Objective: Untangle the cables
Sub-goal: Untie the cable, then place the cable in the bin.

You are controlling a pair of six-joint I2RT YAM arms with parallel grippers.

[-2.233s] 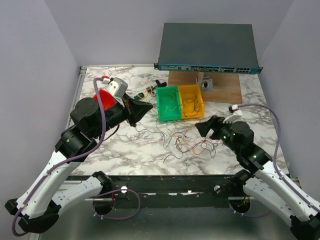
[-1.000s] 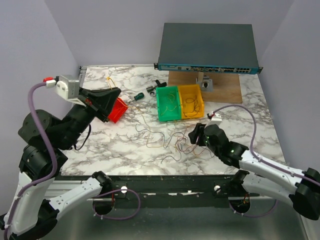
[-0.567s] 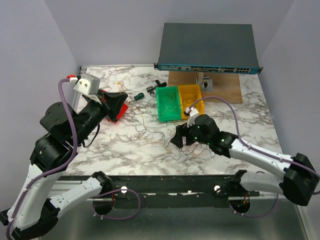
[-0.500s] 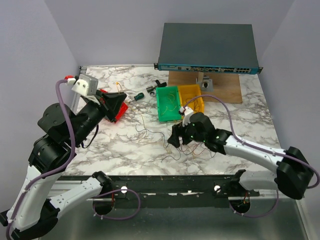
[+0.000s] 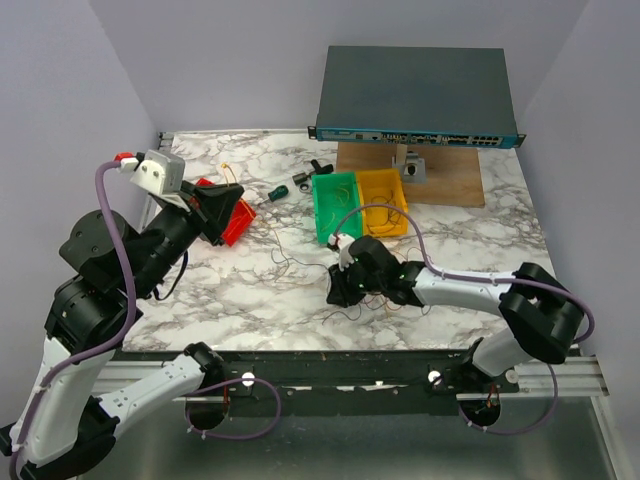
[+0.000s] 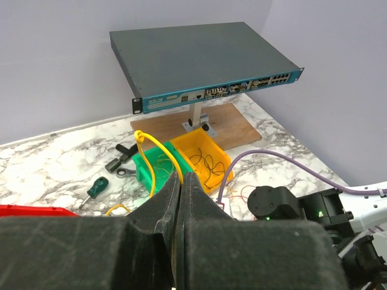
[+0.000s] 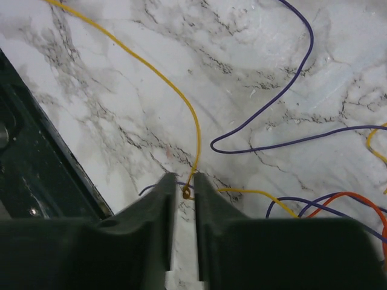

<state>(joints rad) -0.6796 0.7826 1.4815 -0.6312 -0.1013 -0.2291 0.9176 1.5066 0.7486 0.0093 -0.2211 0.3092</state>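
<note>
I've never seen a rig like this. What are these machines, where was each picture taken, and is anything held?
Two robot arms stand at a marble table. One picture looks down from above; the other two come from a camera on each wrist. Thin coloured cables lie tangled near a green bin and a yellow bin. The left gripper, raised, is shut on a yellow cable. The right gripper, down at the table, has its jaws slightly apart around a yellow strand.

Marble table (image 5: 500, 250) (grey-veined) bears cables (image 5: 290, 258), red bin (image 5: 236, 222), green bin (image 5: 335, 208), yellow bin (image 5: 383, 201), screwdriver (image 5: 277, 192) and wooden board (image 5: 450, 181)
</note>
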